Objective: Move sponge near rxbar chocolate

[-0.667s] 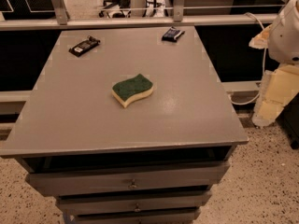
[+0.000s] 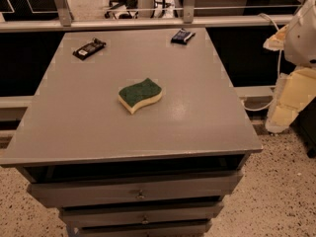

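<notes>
Gripper (image 2: 289, 102), seemingly the cream part at the frame's right edge, hangs beside the table (image 2: 197, 132); it is open. Sponge (image 2: 140, 95) lies mid-frame, green side up; rxbar chocolate (image 2: 89, 49) sits upper left, well apart; 1 blue bar (image 2: 182, 36) upper centre.

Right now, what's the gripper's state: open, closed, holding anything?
Gripper: open; it hangs beside the right edge of the table, well apart from the sponge lying mid-table.

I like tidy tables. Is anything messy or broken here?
Nothing stands out. On the table, the sponge lies flat in the middle, the black bar and blue bar near the far edge; the claw hangs off its right side.
</notes>
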Controlling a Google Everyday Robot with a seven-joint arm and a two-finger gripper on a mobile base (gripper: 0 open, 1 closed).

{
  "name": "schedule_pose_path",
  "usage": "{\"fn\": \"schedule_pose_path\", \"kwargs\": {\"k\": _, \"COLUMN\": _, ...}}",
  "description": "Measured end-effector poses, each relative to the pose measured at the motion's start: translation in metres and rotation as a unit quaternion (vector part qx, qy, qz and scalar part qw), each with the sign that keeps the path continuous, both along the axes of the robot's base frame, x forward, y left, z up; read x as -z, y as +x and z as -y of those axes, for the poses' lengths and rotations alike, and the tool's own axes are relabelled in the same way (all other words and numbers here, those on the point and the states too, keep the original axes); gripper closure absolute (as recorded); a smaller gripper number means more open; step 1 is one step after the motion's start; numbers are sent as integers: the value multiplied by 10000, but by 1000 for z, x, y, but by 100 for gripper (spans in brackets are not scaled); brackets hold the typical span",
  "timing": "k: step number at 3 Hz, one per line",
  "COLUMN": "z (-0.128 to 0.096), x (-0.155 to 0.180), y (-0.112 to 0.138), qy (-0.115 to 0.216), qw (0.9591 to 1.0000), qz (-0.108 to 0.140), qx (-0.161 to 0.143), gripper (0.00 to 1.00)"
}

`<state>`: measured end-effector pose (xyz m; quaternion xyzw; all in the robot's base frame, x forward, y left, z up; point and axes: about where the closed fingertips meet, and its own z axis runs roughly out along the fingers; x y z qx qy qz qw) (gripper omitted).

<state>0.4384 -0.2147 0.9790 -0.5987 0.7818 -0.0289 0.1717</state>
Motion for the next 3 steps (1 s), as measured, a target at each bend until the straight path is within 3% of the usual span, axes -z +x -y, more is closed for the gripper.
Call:
{"fn": "schedule_pose_path", "kwargs": {"k": 1, "z": -4, "x": 10, "y": 7, "qy": 830, "qw": 9965, "qz": 134, "qx": -19, "gripper": 0}}
{"fn": "schedule_pose_path", "kwargs": {"k": 2, "z": 15, "x": 37, "y": 30, "qy": 1902, "qw": 9802, "qz": 535, "qx": 93, "gripper": 0}}
{"fn": "schedule_pose_path", "kwargs": {"k": 3, "z": 8, "x": 48, "y": 54, "qy": 2892, "qw": 9530, "qz": 901, "qx": -21, "gripper": 0}}
